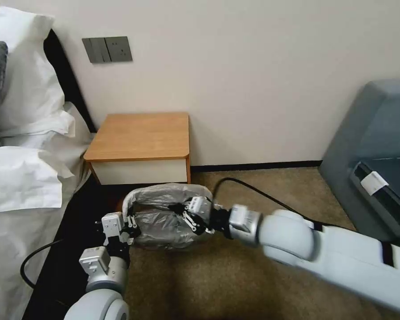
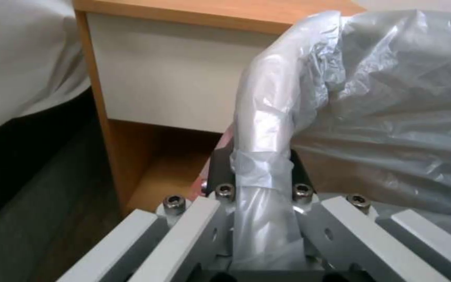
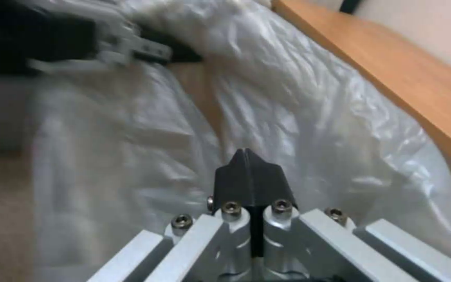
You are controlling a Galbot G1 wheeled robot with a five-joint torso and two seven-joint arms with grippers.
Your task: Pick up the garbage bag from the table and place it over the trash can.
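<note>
Head view: garbage bag [image 1: 166, 218] is spread over the trash can, on the carpet [image 1: 253, 284] just in front of the table [image 1: 140, 135]; bin itself is hidden under the plastic. Bag's far edge lies near the table's white drawer front [image 1: 142, 171], w/ a dark strip of floor between. Left gripper [image 1: 131, 229] sits at the bag's left edge, right gripper [image 1: 186, 215] at its right side; both touch the plastic. Left wrist view: a twisted band of bag [image 2: 262, 156] runs between the left gripper's dark fingers [image 2: 220, 164], jaws clamped on it; table's wooden side panel [image 2: 105, 129] and low shelf are close beside. Right wrist view: right gripper's black fingertips [image 3: 249, 180] are pressed together, tips against the crinkled sheet; cannot tell if any film is pinched between them. Table's top edge [image 3: 392, 74] runs close along one side of the bag. Open room: bare carpet to the right, up to the grey sofa [image 1: 373, 146]; bed [image 1: 26, 178] crowds the left side.
</note>
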